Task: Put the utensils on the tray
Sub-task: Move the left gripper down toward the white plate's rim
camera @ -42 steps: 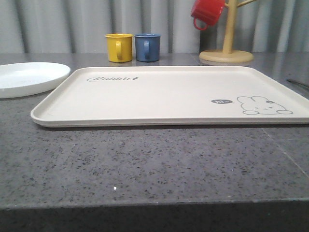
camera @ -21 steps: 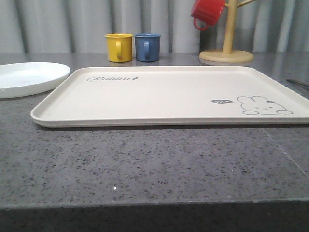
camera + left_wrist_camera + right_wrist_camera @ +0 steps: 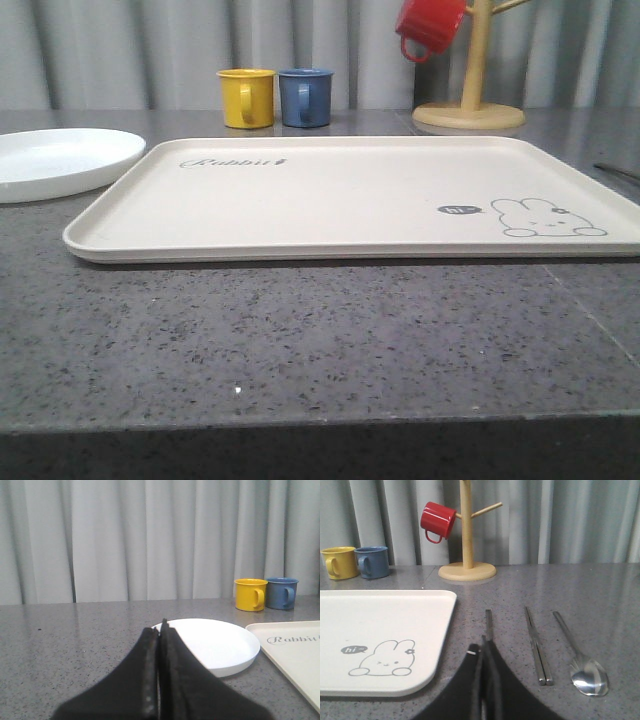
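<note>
The right gripper (image 3: 484,652) sits low over the grey countertop (image 3: 300,340), fingers pressed together with nothing between them. Straight ahead of its tips lies one slim piece of cutlery (image 3: 488,622), partly hidden behind the fingers, so I can't tell whether it's the fork or the knife. Off to the gripper's outer side rests a pair of long metal chopsticks (image 3: 536,645), and just beyond them the spoon (image 3: 580,657), bowl toward the gripper. On the inner side, near but apart from the cutlery, is the cream tray (image 3: 385,630) with its rabbit drawing, and it's bare: not one utensil aboard yet.

Over on the other side, the left gripper (image 3: 160,672) is closed and empty too, pointing at a round white plate (image 3: 215,645), with the tray's corner just past that.

So this looks like the very start, the reach for the first utensil. Next, I'd say, the right fingers must spread, drop over that thin handle dead ahead and pinch it across its narrow width, a tricky pick, flat metal on stone.
</note>
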You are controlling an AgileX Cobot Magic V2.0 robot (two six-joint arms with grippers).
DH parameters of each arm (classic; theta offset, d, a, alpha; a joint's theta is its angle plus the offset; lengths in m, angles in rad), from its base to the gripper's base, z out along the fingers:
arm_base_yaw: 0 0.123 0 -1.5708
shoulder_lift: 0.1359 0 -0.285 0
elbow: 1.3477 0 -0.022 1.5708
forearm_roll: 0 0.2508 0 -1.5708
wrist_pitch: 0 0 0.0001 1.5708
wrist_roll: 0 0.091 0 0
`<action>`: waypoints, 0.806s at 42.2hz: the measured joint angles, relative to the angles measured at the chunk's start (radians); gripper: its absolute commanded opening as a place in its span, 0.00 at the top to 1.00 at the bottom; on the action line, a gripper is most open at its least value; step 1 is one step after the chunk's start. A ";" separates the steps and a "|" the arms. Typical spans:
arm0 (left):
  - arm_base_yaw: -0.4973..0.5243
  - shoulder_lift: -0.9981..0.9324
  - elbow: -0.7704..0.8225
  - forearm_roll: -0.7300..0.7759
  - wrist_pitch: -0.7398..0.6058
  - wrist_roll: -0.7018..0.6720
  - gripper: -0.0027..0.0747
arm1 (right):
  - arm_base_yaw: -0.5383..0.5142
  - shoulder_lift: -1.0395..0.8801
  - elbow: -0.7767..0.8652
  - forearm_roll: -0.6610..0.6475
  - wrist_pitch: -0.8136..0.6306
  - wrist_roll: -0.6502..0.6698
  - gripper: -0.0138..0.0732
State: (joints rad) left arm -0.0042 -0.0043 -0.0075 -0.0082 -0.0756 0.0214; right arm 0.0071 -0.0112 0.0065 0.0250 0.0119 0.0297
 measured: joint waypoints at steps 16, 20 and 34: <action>0.000 0.102 -0.480 0.000 0.334 0.000 0.99 | 0.000 0.127 -0.410 -0.010 0.312 0.000 0.92; 0.000 0.190 -0.603 0.000 0.461 0.000 0.99 | 0.000 0.221 -0.501 -0.010 0.396 0.000 0.92; 0.000 0.396 -0.687 0.000 0.706 0.000 0.99 | 0.000 0.431 -0.576 -0.012 0.528 0.000 0.92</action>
State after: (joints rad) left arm -0.0042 0.3921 -0.6942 -0.0082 0.6308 0.0214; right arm 0.0071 0.4197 -0.5693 0.0133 0.5397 0.0297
